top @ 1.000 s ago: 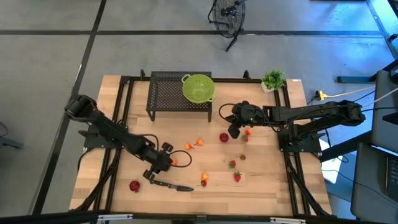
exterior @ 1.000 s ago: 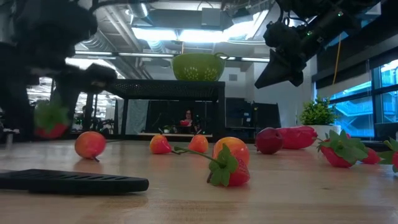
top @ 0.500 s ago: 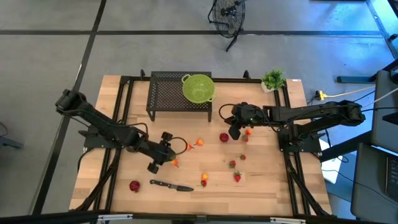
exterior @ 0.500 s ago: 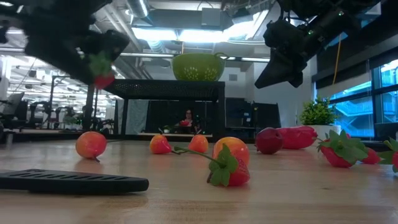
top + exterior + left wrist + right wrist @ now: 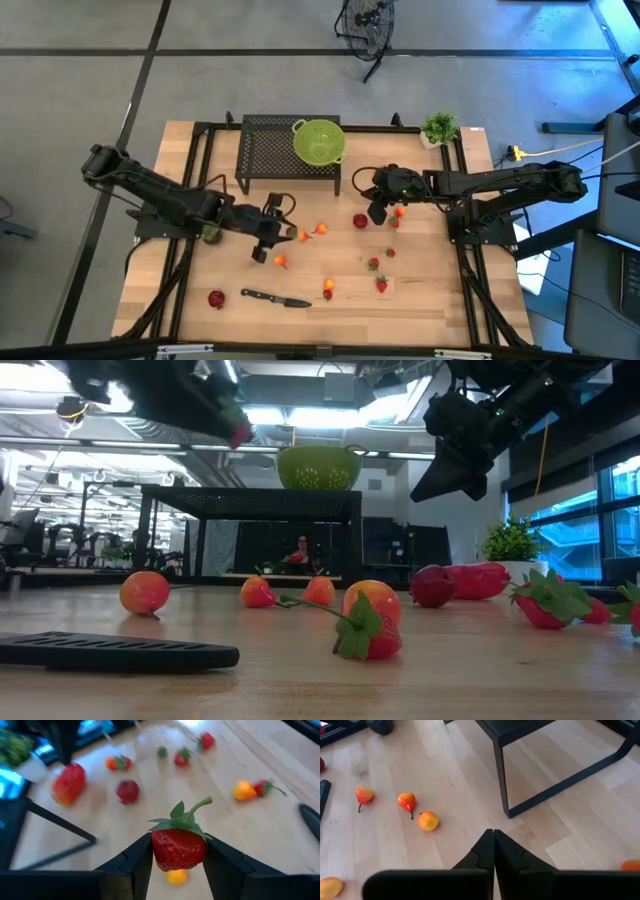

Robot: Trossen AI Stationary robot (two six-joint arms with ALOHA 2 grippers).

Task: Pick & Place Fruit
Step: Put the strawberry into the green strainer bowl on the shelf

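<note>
left gripper had risen from the table since the earlier frame, fingers clamped on a strawberry. right gripper stayed pinched together, empty, unmoved.

left end effector clamped (raised) | right end effector closed, hovering

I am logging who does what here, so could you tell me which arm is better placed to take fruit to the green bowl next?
The left. Its gripper is already shut on a strawberry, lifted off the table. The right gripper is shut on nothing.
</note>
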